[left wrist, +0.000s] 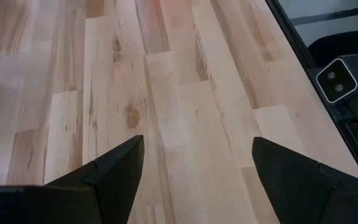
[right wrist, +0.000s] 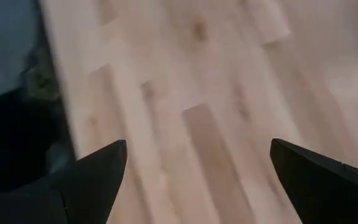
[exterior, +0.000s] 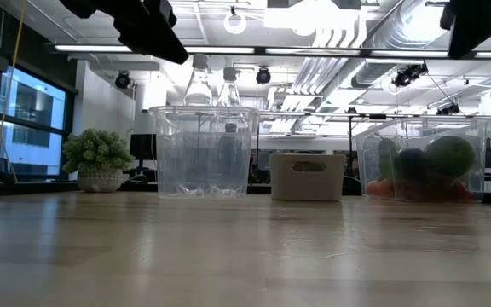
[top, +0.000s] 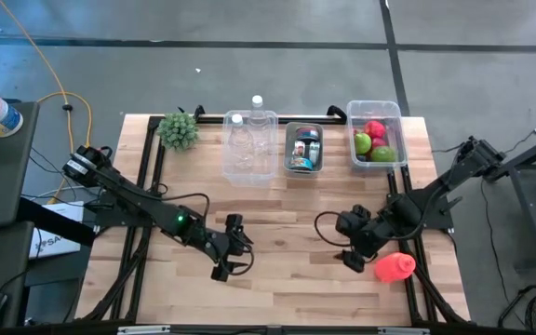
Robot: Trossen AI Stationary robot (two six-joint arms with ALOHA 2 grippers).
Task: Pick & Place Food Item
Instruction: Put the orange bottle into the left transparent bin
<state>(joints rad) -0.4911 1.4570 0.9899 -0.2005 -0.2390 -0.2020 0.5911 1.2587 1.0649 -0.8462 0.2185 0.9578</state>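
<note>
A red, pepper-like food item [top: 395, 267] lies on the wooden table [top: 277, 288] near its front right corner. My right gripper [top: 347, 244] hovers just to the left of it, open, with only bare table between its fingers [right wrist: 197, 146]. The item does not show in the right wrist view. My left gripper [top: 238, 249] hangs open over the middle-left of the table, also with nothing between its fingers [left wrist: 197, 143]. At the far right, a clear bin [top: 377, 110] holds red and green fruit [top: 372, 141].
Along the far edge stand a small potted plant [top: 179, 130], a clear bin with two bottles [top: 249, 144] and a small grey bin with cans [top: 303, 147]. The low view shows the same row: plant [exterior: 98, 158], clear bin [exterior: 203, 152], grey bin [exterior: 307, 176], fruit bin [exterior: 424, 162].
</note>
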